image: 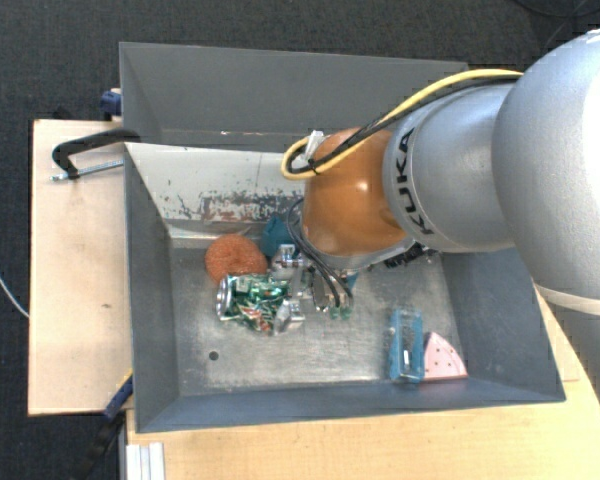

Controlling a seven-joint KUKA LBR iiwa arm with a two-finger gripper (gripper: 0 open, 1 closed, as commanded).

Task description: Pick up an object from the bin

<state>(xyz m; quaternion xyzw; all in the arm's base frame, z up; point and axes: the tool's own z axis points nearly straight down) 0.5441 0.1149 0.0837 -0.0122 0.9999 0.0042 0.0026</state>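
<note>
— Wedge first: a pink wedge (442, 360) lies by the near wall of the bin (150, 298). It is far to the view's right of the crumpled green-and-silver drink can and nearer to us than it.

— And the blue thing touching it?

— A clear blue packet (405, 344), on the can's side of the wedge but well apart from the can. Its long axis runs from near wall to far wall, a little tilted.

— Now the can itself.

— It lies flat on the bin floor, about halfway back and left of centre. Its long axis runs across the bin, from the view's left to its right, and its right end points at the pincer (325, 298).

— Is the pincer holding it?

— The pincer is down near the floor just beside that right end. I cannot tell whether they touch, nor whether the pincer is spread or pressed together. A small green bit (342, 311) shows on the pincer's side away from the can, too small to name.

— And farther back?

— An orange scrubbing ball (235, 256) sits just behind the can, towards the far wall. A teal thing (277, 236) lies farther behind the can and to the right, partly hidden by the arm's orange wrist cover (345, 203).
</note>
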